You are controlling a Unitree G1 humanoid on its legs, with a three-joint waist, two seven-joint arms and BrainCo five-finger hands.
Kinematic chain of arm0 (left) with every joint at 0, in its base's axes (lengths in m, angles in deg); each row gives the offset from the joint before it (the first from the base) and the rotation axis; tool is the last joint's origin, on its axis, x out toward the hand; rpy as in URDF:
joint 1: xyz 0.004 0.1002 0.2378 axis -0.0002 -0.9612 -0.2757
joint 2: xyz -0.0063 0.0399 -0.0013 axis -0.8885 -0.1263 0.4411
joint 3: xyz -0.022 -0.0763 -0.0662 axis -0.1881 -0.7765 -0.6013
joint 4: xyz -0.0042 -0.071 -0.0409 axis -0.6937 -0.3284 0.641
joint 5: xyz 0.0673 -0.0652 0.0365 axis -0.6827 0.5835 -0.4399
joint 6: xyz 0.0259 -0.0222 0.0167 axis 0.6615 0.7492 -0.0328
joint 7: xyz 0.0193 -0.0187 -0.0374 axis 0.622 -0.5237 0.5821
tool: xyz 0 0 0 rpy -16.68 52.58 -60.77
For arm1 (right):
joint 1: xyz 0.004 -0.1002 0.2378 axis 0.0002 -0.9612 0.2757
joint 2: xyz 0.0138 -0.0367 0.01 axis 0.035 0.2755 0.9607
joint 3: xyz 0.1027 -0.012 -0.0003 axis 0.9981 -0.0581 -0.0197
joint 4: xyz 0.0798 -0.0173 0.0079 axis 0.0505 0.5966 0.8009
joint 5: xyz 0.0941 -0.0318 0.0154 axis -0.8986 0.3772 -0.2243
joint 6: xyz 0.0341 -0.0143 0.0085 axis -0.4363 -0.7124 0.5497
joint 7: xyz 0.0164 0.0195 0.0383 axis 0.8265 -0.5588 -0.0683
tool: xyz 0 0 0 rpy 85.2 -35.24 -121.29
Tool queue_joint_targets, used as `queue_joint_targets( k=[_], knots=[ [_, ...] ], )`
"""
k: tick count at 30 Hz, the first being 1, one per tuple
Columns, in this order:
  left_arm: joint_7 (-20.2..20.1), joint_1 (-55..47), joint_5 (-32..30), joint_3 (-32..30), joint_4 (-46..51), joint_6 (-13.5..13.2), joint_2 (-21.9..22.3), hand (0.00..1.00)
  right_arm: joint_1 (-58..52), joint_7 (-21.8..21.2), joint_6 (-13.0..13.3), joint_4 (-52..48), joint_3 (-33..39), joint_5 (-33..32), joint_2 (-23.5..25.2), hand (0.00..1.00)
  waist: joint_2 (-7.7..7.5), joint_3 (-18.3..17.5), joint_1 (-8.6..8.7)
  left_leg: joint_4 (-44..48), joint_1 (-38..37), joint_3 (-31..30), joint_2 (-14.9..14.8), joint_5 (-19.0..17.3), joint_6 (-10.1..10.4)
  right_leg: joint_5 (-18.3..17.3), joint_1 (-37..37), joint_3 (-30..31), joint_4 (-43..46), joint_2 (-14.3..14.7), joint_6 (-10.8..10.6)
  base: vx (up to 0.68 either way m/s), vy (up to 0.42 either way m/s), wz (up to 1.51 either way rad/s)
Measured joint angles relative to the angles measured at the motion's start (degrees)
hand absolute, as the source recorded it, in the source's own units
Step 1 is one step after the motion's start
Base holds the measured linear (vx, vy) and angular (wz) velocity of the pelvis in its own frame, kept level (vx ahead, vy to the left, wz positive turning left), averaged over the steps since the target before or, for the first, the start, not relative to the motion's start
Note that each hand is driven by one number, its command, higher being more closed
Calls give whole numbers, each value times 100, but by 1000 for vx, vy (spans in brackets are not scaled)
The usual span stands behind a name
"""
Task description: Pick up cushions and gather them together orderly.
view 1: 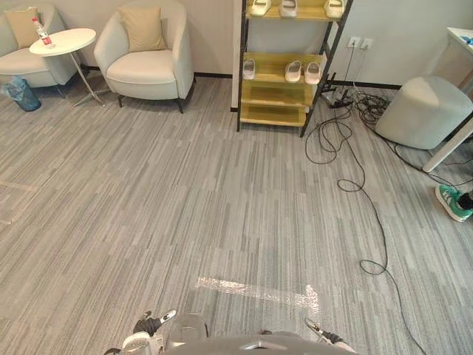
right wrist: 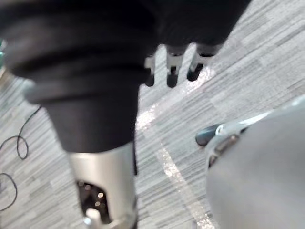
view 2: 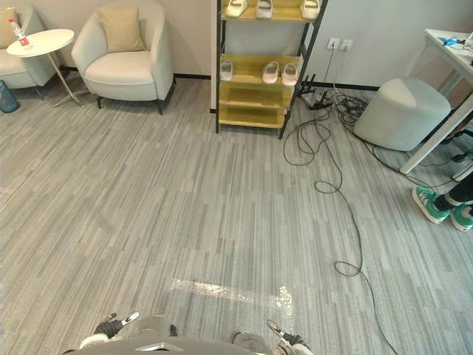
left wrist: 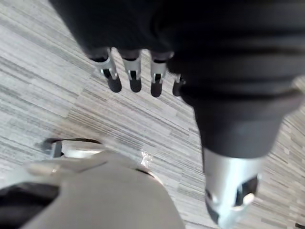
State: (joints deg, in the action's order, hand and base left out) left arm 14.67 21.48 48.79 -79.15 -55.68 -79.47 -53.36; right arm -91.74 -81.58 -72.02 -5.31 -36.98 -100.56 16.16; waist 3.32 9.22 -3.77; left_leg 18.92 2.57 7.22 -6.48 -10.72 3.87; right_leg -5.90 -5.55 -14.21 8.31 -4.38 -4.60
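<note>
A tan cushion [view 1: 143, 28] leans upright against the back of a cream armchair [view 1: 148, 70] at the far left of the room. A second tan cushion [view 1: 21, 26] rests on another cream armchair [view 1: 29, 66] at the left edge. My left hand [view 1: 148, 325] hangs low at the bottom edge, far from both cushions. In its wrist view its fingers [left wrist: 133, 78] are straight over bare carpet and hold nothing. My right hand [view 1: 325, 338] hangs at the bottom right. Its fingers [right wrist: 171, 69] are likewise straight and empty above the floor.
A round white side table [view 1: 63, 41] with a bottle [view 1: 42, 32] stands between the chairs, a blue bin [view 1: 22, 94] beside it. A wooden shelf with slippers [view 1: 284, 70], a grey pouf [view 1: 423, 111], floor cables [view 1: 355, 185], a white desk [view 1: 458, 133] and a person's green shoe [view 1: 452, 202] lie right.
</note>
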Motion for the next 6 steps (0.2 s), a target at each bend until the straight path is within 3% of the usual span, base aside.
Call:
queue_joint_targets(
  k=[2, 6],
  knots=[
    [-1, 16, -55, 1, -4, -1, -91, 0, -29, -6, -20, -27, -5, 2, 102, 0, -229, -101, -47, -406, -140, 57, 299, 207, -140, 59, 42, 108, -201, -188, -68, 163, 169, 3],
    [0, 24, -100, -12, -5, 4, -75, 0, -28, -5, -20, -105, 158, 8, 223, 0, -249, -66, -80, -517, -377, 71, 543, 219, -162, 84, -177, 215, -332, -398, -63, 112, 125, 2]
  ],
)
